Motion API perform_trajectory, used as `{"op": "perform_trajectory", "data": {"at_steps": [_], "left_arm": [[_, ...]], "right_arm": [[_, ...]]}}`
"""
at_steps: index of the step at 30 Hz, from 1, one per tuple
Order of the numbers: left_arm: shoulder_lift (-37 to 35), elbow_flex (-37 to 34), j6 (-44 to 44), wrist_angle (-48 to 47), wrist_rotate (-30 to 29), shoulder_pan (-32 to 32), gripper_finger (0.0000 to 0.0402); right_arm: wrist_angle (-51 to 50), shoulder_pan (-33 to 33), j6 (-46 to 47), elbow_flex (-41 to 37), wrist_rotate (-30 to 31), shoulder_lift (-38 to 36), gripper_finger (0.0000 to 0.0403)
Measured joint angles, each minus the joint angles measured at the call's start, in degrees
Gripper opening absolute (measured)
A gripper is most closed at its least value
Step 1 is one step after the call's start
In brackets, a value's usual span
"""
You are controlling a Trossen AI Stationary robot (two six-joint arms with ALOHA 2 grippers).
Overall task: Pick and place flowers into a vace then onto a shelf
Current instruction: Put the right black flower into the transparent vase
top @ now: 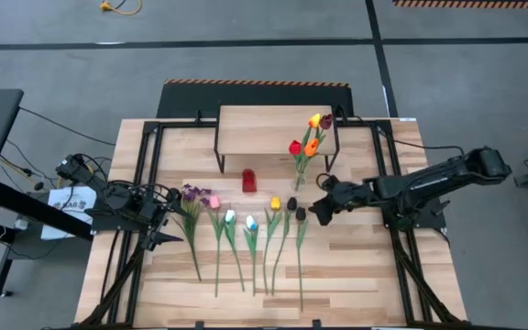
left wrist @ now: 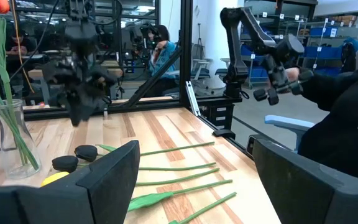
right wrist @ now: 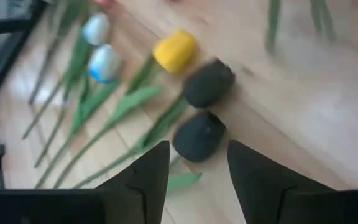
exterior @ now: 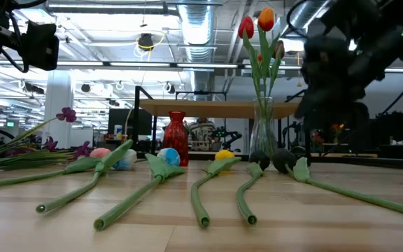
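While the right tool (right wrist: 192, 163) hangs part-open just above the nearer of 2 dark tulips (right wrist: 199, 135) lying on the counter (top: 356, 266), it should straddle the stem below that bloom, clear of its neighbour. The left tool (top: 174, 240) waits wide.

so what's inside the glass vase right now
Several tulips stand in the glass vase: red, orange, plus a yellow one seen from above. Their green stems cross inside; the right arm hangs just right of the vase in the low view.
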Motion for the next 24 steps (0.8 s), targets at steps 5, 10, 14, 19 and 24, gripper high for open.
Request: {"op": "perform_trajectory", "data": {"at_steps": [5, 10, 14, 19, 24], "left_arm": [[0.0, -0.01, 0.01, 0.0, -0.01, 0.02, 0.0302], [0.0, -0.01, 0.0, 0.0, 0.0, 0.02, 0.0302], [0.0, -0.01, 0.0, 0.0, 0.0, 0.01, 0.0302], [0.0, 0.0, 0.0, 0.0, 0.0, 0.02, 0.0302], [0.0, -0.02, 0.0, 0.0, 0.0, 0.02, 0.0302]], "right_arm": [[3.02, 1.51, 5.24, 0.0, -0.04, 6.27, 0.015], [7.63, 3.69, 6.22, 0.0, -0.17, 10.84, 0.0152], [11.49, 5.23, 6.31, 0.0, -0.35, 13.46, 0.0152], [16.59, 6.52, 6.4, -0.02, -0.35, 16.44, 0.0148], [17.76, 6.68, 9.62, -0.02, -0.42, 19.53, 0.0148]]}}
